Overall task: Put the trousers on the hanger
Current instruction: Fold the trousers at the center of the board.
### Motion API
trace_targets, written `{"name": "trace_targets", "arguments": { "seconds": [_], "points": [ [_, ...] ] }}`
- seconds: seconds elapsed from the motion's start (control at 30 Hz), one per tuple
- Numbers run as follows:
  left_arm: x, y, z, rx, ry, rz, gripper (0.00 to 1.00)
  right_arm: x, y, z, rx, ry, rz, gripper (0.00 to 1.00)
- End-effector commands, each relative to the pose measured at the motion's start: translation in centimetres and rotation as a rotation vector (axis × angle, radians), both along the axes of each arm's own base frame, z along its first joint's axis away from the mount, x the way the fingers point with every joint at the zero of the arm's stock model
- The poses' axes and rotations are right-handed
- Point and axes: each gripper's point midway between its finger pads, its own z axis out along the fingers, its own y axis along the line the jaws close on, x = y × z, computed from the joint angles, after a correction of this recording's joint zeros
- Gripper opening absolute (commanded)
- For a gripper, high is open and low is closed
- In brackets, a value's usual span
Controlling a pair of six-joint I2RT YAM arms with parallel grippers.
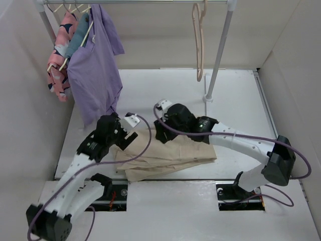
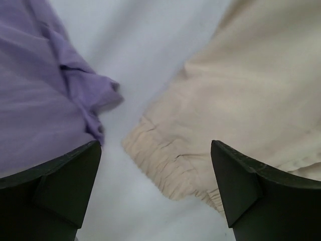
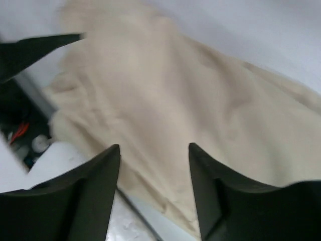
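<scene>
trousers (image 1: 165, 153) lie crumpled on worktop (image 1: 235, 100); left gripper (image 2: 154, 150) jaws wide over gathered edge; right gripper (image 3: 154, 148) jaws apart, empty.

Left arm (image 1: 83, 155) bent forward, left pincer (image 2: 155, 160) spread wide; right arm (image 1: 241, 143) likewise, right pincer (image 3: 154, 160) parted.

A purple shirt (image 1: 93, 75) and pink garment (image 1: 57, 63) hang on the rail (image 1: 150, 1).

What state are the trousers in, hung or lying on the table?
Lying, not hung. The trousers rest flat and wrinkled on the table; the hanger hangs bare on the rail.
</scene>
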Motion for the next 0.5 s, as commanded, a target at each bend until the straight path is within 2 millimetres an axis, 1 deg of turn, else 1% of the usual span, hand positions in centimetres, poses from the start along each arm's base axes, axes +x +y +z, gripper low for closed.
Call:
{"name": "trace_targets", "arguments": {
  "seconds": [0.0,0.03,0.07,0.1,0.13,0.17,0.2,0.27,0.3,0.33,0.37,0.4,0.43,0.47],
  "points": [
    [1.1,-0.5,-3.6,0.140,0.126,-0.106,0.88,3.4,-5.2,-5.2,-0.055,0.146,-0.299,0.56],
    [1.3,-1.2,-4.2,0.169,0.135,-0.138,0.86,4.1,-6.3,-6.7,-0.078,0.173,-0.359,0.52],
    [1.5,-1.5,-4.9,0.208,0.146,-0.173,0.84,4.6,-7.3,-7.8,-0.094,0.197,-0.409,0.43],
    [1.4,-1.9,-5.7,0.238,0.170,-0.209,0.84,5.4,-8.8,-9.3,-0.108,0.228,-0.470,0.38],
    [0.9,-2.4,-7.5,0.290,0.214,-0.249,0.82,5.8,-9.5,-10.7,-0.118,0.271,-0.542,0.32],
    [0.9,-2.0,-8.4,0.341,0.222,-0.247,0.81,6.3,-10.5,-11.6,-0.134,0.280,-0.598,0.21],
    [0.2,-1.5,-10.4,0.403,0.258,-0.275,0.81,6.9,-11.6,-12.9,-0.141,0.321,-0.681,0.16],
    [-0.7,-0.9,-11.9,0.473,0.266,-0.301,0.77,7.3,-12.7,-14.2,-0.145,0.364,-0.751,0.09],
    [-1.0,-0.5,-12.7,0.511,0.275,-0.311,0.74,7.8,-13.3,-14.5,-0.142,0.375,-0.793,0.02],
    [-1.9,0.1,-13.9,0.542,0.294,-0.330,0.74,8.2,-14.5,-15.2,-0.142,0.398,-0.845,0.00],
    [-1.5,-0.2,-14.0,0.556,0.259,-0.353,0.74,8.3,-15.1,-15.8,-0.134,0.426,-0.895,0.00],
    [-1.2,0.0,-14.1,0.574,0.238,-0.351,0.74,8.7,-15.7,-16.3,-0.134,0.443,-0.929,0.00],
    [-0.7,0.0,-14.0,0.587,0.209,-0.349,0.74,9.8,-16.6,-16.1,-0.103,0.443,-0.974,0.00],
    [0.6,-0.5,-13.8,0.592,0.160,-0.337,0.74,10.2,-16.9,-16.5,-0.089,0.462,-1.002,0.00]
  ]
}}
